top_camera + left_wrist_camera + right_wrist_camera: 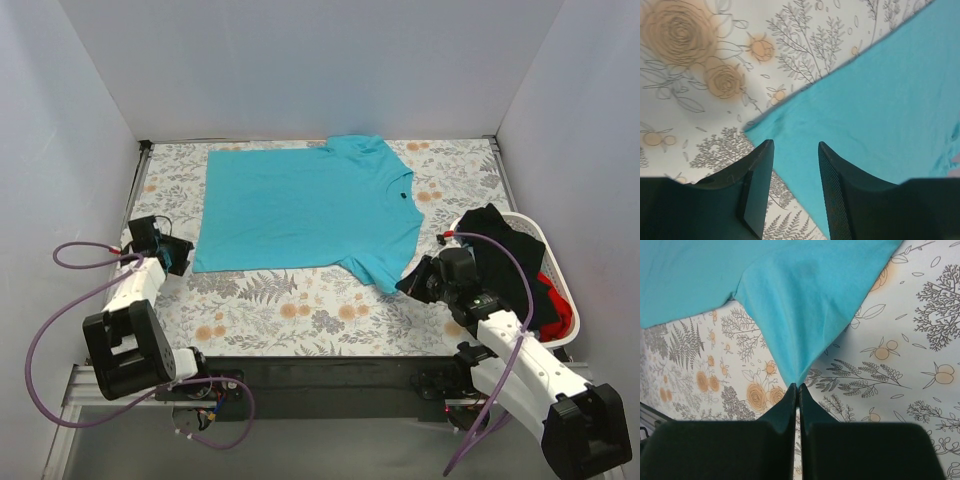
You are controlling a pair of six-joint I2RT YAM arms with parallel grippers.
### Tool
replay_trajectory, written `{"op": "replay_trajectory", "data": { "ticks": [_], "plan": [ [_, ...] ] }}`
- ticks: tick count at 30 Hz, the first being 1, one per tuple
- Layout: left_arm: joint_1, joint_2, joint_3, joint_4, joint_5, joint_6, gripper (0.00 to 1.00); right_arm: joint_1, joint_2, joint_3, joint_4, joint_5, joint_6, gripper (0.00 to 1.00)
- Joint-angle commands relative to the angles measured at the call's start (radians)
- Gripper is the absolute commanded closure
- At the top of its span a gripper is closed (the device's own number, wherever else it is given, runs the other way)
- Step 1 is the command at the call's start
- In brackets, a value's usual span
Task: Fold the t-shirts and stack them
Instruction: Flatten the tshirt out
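Note:
A teal t-shirt (300,210) lies spread flat on the floral cloth, collar to the right. My right gripper (413,281) is shut on the tip of its near sleeve, and the pinched teal fabric (805,300) rises in a cone from the closed fingertips (798,386). My left gripper (176,256) hovers open at the shirt's near left hem corner. In the left wrist view that teal corner (790,130) lies loose beneath the parted fingers (795,144). A black t-shirt (505,250) and a red t-shirt (560,315) are heaped in the basket.
A white plastic basket (530,224) stands at the right edge, beside the right arm. The grey floral cloth (300,315) covers the table. White walls close in the left, back and right sides. A purple cable (75,250) loops left of the left arm.

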Motion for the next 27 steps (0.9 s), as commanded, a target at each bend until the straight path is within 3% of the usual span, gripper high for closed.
{"op": "replay_trajectory", "data": {
  "ticks": [1, 8, 14, 27],
  "plan": [
    [-0.005, -0.063, -0.021, -0.087, -0.151, 0.021, 0.61, 0.025, 0.017, 0.043, -0.002, 0.035, 0.009, 0.99],
    [-0.069, -0.057, -0.047, -0.107, -0.231, -0.016, 0.64, 0.045, 0.057, 0.088, -0.004, 0.067, -0.004, 0.99],
    [-0.125, 0.037, -0.023, -0.107, -0.275, -0.039, 0.68, 0.047, 0.067, 0.129, -0.005, 0.09, -0.021, 0.99],
    [-0.131, 0.121, 0.016, -0.103, -0.315, -0.048, 0.77, 0.045, 0.097, 0.188, -0.016, 0.096, -0.054, 0.99]
  ]
}}
